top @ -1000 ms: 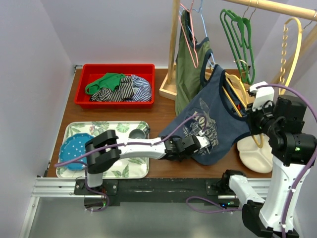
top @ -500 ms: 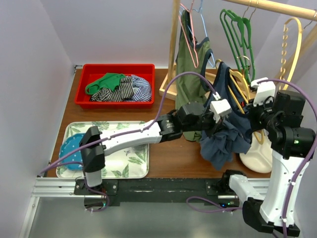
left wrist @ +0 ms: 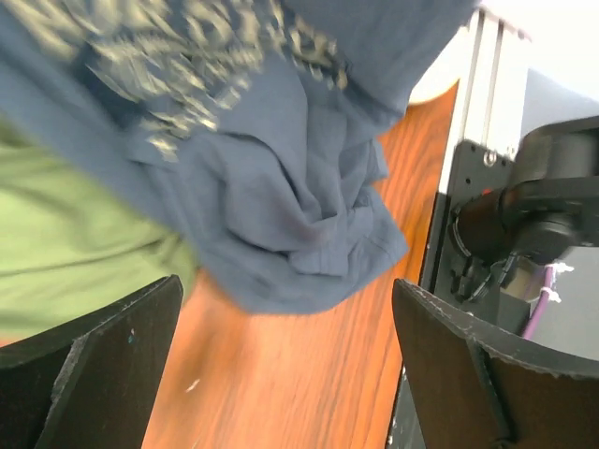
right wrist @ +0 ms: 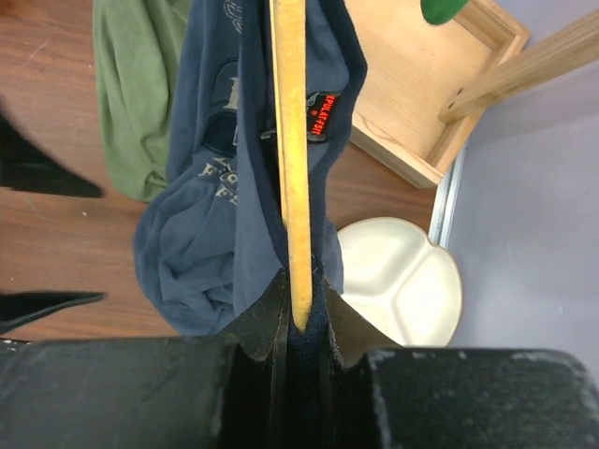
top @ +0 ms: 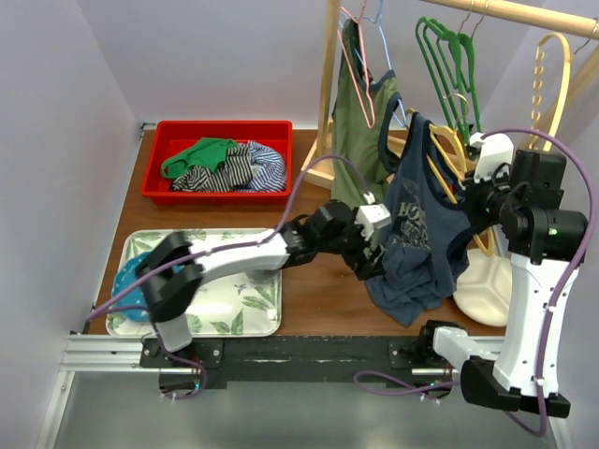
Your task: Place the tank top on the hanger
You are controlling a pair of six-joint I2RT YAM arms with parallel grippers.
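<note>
Brown wood makes the bench, with pale purple walls close on both sides. From above, the navy-blue tank top with a grey print hangs on the thin mustard-yellow hanger, its hem bunched low near the bench's front edge. The right gripper is clamped on that hanger. The left gripper sits just beside the cloth. A plain olive-green tank top hangs right behind. A red bin of clothes is well apart.

Left wrist: the left gripper is spread wide and holds nothing.

Right wrist: the right gripper pinches the hanger bar, with cloth draped on both sides and a white split plate beside it.
</note>
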